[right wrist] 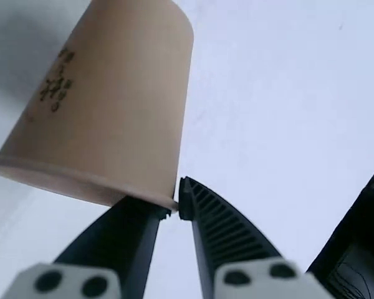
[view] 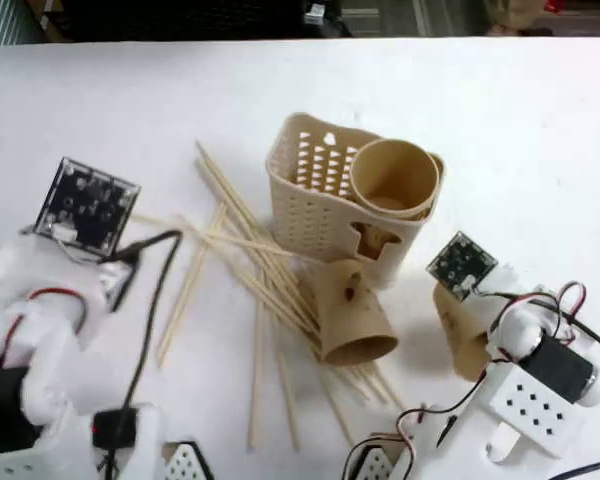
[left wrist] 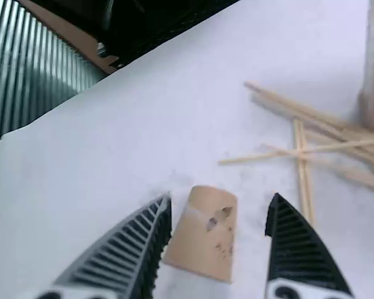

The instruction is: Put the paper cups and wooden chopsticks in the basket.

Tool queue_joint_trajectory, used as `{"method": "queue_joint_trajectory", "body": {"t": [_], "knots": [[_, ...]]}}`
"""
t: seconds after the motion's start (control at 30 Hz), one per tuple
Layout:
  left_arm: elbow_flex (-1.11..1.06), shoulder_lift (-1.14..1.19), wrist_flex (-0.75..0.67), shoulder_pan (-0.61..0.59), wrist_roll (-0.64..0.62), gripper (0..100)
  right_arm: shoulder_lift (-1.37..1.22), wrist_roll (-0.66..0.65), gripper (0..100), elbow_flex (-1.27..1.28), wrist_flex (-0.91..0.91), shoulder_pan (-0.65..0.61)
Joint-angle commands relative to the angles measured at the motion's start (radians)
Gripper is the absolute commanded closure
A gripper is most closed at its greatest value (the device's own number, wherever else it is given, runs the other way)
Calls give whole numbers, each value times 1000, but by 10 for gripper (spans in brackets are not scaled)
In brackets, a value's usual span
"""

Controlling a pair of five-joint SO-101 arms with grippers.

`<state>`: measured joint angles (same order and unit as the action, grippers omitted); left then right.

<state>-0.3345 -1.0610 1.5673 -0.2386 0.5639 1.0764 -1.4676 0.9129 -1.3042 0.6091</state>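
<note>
Right gripper (right wrist: 177, 199) pinches the rim of the held paper cup (right wrist: 106, 106), near the basket (view: 315, 215) on the right arm's side. Left gripper (left wrist: 221, 200) is spread, straddling a lying paper cup (left wrist: 202, 240) whose long axis runs along the jaws. Wooden chopsticks (view: 270, 275) lie scattered between the arms. The cup print is unreadable.

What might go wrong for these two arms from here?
The right gripper pinches its paper cup only at the rim's edge, so it might slip or crumple. The left gripper straddles a lying cup that may roll away when the fingers close. The chopsticks lie crossed in a pile, hard to pick singly.
</note>
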Motion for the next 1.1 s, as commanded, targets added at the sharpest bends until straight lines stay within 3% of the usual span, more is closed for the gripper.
{"method": "queue_joint_trajectory", "body": {"t": [0.0,0.17,0.3,0.4,0.6,0.9,1.07], "knots": [[63,137,28,-209,258,751,8,3,980,-46,-5,33],[61,303,-11,-387,543,749,8,3,980,-46,-5,56],[54,326,-23,-475,806,749,8,3,980,-44,-5,56],[49,334,-43,-509,927,748,8,3,980,-34,-7,56],[-141,334,-204,-515,1030,748,8,2,980,5,-5,56],[-465,329,-505,-519,1051,748,8,2,980,0,-5,58],[-463,326,-517,-559,1131,749,8,2,980,0,-5,58]]}}
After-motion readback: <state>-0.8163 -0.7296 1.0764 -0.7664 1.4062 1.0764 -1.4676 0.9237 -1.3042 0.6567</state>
